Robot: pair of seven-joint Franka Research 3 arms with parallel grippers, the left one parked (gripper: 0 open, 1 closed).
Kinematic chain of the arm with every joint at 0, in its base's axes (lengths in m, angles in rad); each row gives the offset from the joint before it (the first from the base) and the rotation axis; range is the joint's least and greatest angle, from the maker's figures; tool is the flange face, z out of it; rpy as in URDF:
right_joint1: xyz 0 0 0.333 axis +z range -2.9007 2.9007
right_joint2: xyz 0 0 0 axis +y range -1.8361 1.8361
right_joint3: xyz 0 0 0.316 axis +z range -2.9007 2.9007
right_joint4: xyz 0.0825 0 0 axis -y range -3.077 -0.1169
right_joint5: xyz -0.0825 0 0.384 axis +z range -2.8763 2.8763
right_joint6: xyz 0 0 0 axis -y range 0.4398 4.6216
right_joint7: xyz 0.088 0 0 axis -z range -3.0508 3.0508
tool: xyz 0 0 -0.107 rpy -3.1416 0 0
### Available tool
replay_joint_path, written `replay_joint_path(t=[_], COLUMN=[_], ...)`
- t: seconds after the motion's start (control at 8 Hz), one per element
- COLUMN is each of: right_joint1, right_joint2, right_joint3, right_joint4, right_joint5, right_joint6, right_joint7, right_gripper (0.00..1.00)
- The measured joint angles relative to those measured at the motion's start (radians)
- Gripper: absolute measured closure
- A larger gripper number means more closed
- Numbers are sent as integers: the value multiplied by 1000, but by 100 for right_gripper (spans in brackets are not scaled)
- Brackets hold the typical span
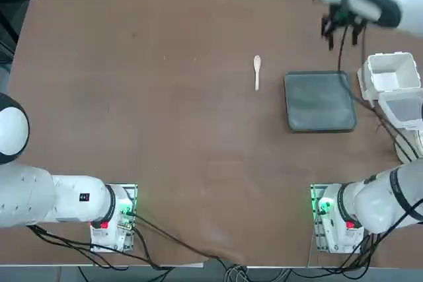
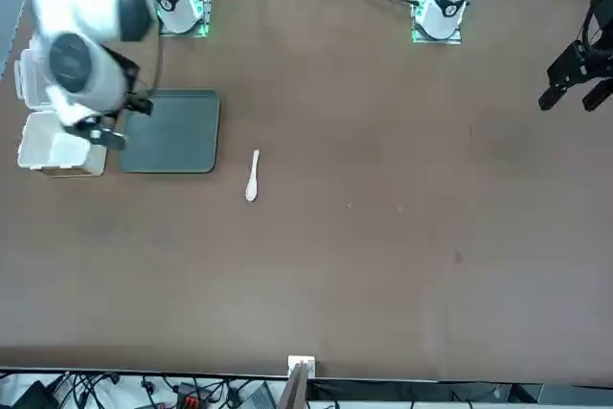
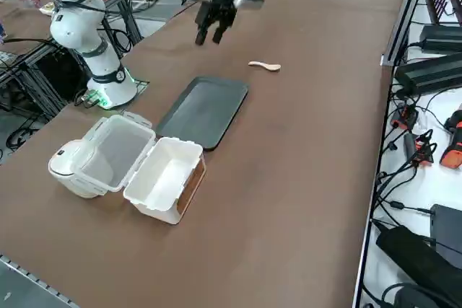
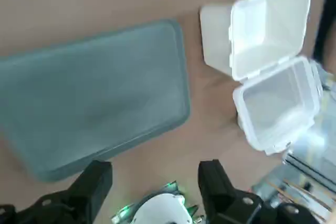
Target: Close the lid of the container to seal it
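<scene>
— Where is the container (image 3: 164, 178) now?

— It stands near the bench (image 3: 303, 149) edge on the robot's right side, just beside the dark grey tray (image 3: 204, 110). Its lid (image 3: 115, 151) is swung fully open and lies back next to the box, still joined at the hinge. Both look empty. A round off-white cup (image 3: 65, 167) sits against the lid on its far side from the box.

— And the right gripper (image 3: 208, 34)?

— It hangs in the air, well above the bench and roughly over the tray, apart from the container. Its fingers (image 4: 94, 182) are spread and hold nothing.

— Is something in the way?

— Between the gripper and the container there is only the flat tray. A small pale spoon (image 1: 257, 70) lies alone on the bench, well apart on the other side of the tray.
</scene>
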Motion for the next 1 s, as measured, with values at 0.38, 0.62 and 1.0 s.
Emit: replay_joint_path(t=[0.38,0.62,1.0], right_joint1=[23,34,32], right_joint2=[79,125,129], right_joint3=[1,1,-5], right_joint4=[-213,-265,-321], right_joint5=[-42,-81,-97], right_joint6=[52,56,63], right_joint7=[231,326,445], right_gripper=[3,12,72])
